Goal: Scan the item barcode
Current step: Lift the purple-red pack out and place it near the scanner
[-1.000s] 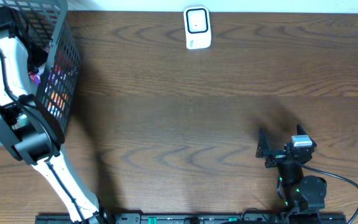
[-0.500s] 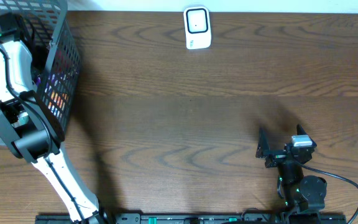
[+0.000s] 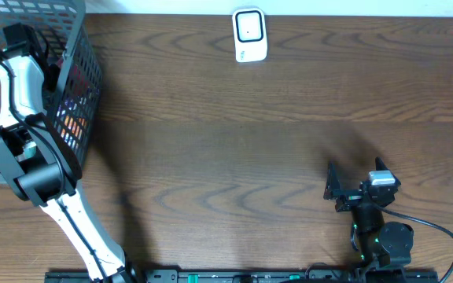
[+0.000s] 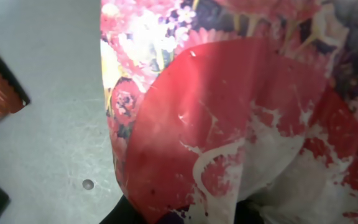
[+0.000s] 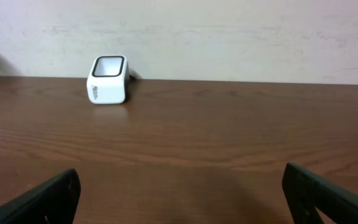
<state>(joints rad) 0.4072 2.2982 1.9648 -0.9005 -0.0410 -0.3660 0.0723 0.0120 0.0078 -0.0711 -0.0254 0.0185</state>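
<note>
The red floral packet (image 4: 229, 124) lies in the wire basket (image 3: 85, 71) at the table's (image 3: 211, 157) ten o'clock, too close to the left gripper (image 3: 23, 38) to tell how its jaws stand, while the right gripper (image 5: 180, 180), five o'clock, gapes wide and empty.

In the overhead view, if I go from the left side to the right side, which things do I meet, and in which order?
wire basket → white scanner → right gripper. The left arm overlaps the basket, so I leave it out of the order.
</note>
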